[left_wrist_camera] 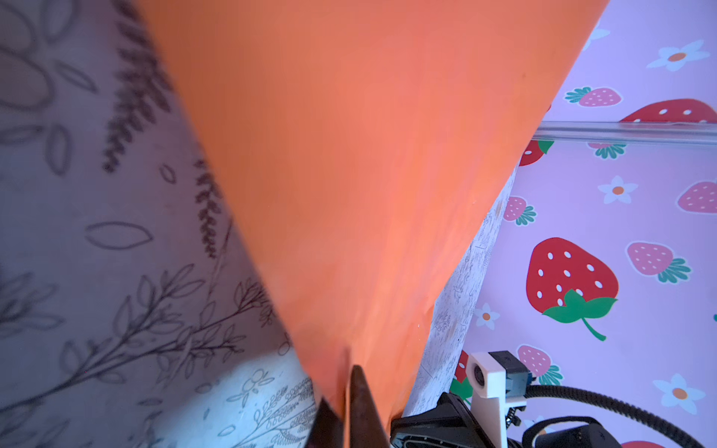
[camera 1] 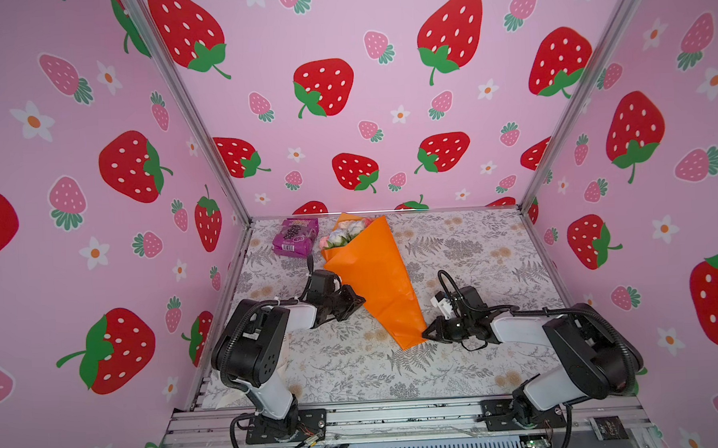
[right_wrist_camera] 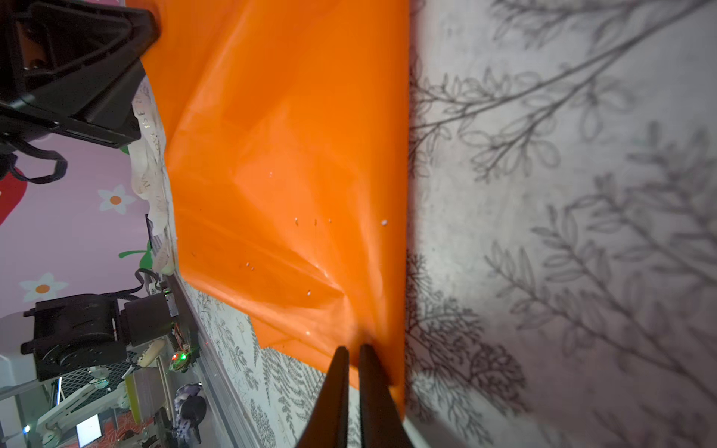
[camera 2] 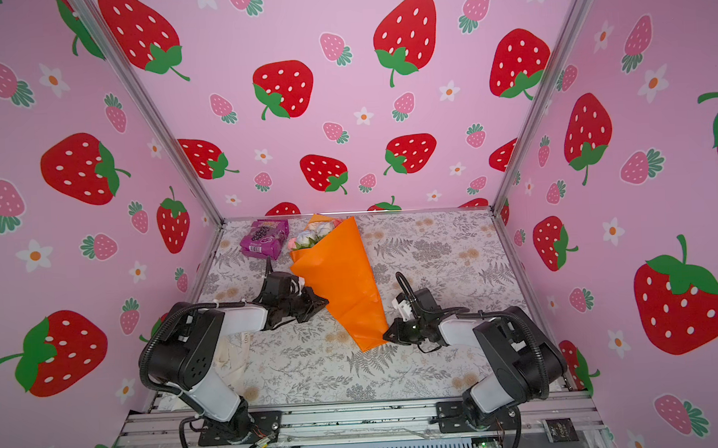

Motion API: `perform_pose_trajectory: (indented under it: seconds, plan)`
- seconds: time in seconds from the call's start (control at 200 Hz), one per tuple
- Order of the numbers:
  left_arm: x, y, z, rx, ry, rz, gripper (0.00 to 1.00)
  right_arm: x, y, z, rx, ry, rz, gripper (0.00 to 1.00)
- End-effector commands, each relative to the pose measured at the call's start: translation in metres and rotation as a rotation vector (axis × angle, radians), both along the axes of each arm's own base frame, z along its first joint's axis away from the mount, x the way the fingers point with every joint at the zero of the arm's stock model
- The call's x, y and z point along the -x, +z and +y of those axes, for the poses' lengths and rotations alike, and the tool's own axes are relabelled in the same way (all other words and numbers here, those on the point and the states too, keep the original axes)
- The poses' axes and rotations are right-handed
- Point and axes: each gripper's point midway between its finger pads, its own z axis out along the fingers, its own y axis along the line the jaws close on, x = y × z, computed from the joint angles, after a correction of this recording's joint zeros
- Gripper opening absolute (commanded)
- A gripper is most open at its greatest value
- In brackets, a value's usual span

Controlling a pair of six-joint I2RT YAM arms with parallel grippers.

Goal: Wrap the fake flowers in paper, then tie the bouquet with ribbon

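Scene: a floral-patterned table point(camera 1: 479, 353) inside a booth of pink strawberry-print walls, with two robot arms reaching in from the near edge.
Bouquet: the bouquet of fake flowers point(camera 1: 368, 274) lies flat on the table, slanting from the far left towards the near middle. Its pink and white rose heads point(camera 1: 345, 234) point to the back wall.
Wrapping: orange wrapping paper point(camera 1: 377, 291) forms a cone around the stems, wide at the flowers and narrow at the near tip. The stems themselves are hidden.
Left gripper: the left gripper point(camera 1: 358, 303) meets the cone's left edge about halfway along. In the left wrist view its fingers sit close together with the paper's edge between them, so it appears to be pinching the paper.
Right gripper: the right gripper point(camera 1: 428, 333) is at the cone's narrow near tip. In the right wrist view its fingers are nearly together, clamped on the paper's corner.
Why held so: two grips, one at mid-length and one at the tip, probably keep the rolled cone from springing open and steady it for tying.
Ribbon: a cream printed ribbon point(camera 2: 235, 359) lies on the table, partly under the left arm and apart from the bouquet. Nothing is tied around the cone yet.
Snack packet: a purple snack packet point(camera 1: 295, 238) sits just beside the rose heads, playing no part.
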Motion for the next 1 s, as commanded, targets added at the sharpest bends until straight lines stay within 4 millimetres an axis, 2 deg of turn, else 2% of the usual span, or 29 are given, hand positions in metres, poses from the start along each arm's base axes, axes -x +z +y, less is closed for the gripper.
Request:
perform_pose_trajectory:
  seconds: [0.0, 0.105, 0.23, 0.295, 0.34, 0.45, 0.605, 0.875, 0.99]
  plan:
    - [0.003, 0.012, -0.001, 0.025, -0.01, -0.02, 0.22, 0.013, -0.025, -0.02, 0.105, -0.021, 0.037, 0.12]
    - [0.012, 0.013, -0.001, 0.029, -0.012, -0.015, 0.39, 0.01, -0.016, -0.018, 0.087, -0.022, 0.02, 0.12]
    - [0.026, 0.015, -0.001, 0.013, -0.012, -0.009, 0.57, -0.004, 0.016, -0.005, 0.008, -0.029, -0.045, 0.13]
    - [0.033, 0.016, -0.004, 0.013, -0.014, -0.004, 0.63, -0.01, 0.027, -0.001, -0.01, -0.026, -0.071, 0.14]
    - [0.037, 0.017, -0.008, 0.013, -0.018, -0.002, 0.65, -0.015, 0.034, 0.001, -0.024, -0.023, -0.08, 0.18]
    - [0.042, 0.015, -0.016, 0.008, -0.029, 0.007, 0.66, -0.031, 0.053, 0.006, -0.049, -0.036, -0.134, 0.34]
    - [0.037, 0.007, -0.02, 0.003, -0.019, 0.011, 0.61, -0.069, 0.059, 0.007, -0.03, -0.051, -0.199, 0.45]
    - [0.016, -0.008, -0.024, 0.012, 0.01, 0.019, 0.44, -0.137, 0.046, 0.042, -0.045, 0.054, -0.247, 0.51]
    - [0.01, -0.013, -0.023, -0.006, 0.009, 0.021, 0.35, -0.155, 0.036, 0.061, -0.072, 0.119, -0.23, 0.51]
